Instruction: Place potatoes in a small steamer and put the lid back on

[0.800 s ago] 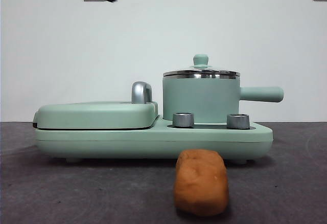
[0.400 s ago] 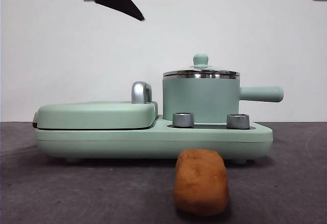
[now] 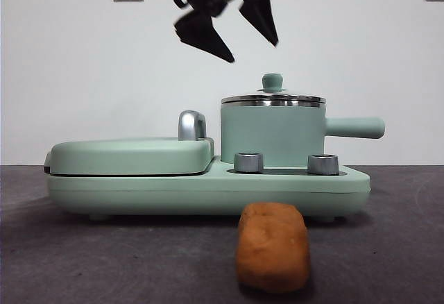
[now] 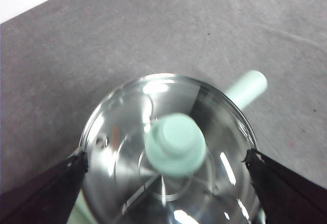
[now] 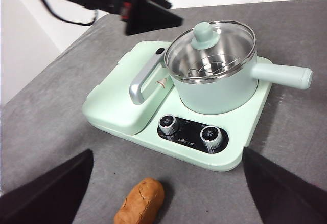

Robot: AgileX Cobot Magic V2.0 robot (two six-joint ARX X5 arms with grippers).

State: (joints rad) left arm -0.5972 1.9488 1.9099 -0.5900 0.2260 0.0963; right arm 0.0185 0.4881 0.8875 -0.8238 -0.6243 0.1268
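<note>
The mint-green small steamer (image 3: 272, 136) stands on its base with the glass lid (image 3: 273, 99) closed on it. My left gripper (image 3: 251, 51) hangs open just above and slightly left of the lid's knob (image 3: 272, 81). In the left wrist view the knob (image 4: 175, 143) sits between the spread jaws, over the lid (image 4: 122, 132). The orange-brown potato (image 3: 272, 246) lies on the table in front of the base. My right gripper (image 5: 167, 155) is open and empty, held high over the potato (image 5: 140, 201), with the steamer (image 5: 217, 88) beyond it.
A flat mint-green grill plate (image 3: 132, 155) with a chrome handle (image 3: 191, 125) sits left of the steamer on the shared base (image 3: 208, 191). Two silver dials (image 3: 249, 162) face the front. The steamer's side handle (image 3: 355, 128) points right.
The left gripper has come in from the top left, moving right and down until it is above the lid's knob. The potato, steamer and lid have not moved.
</note>
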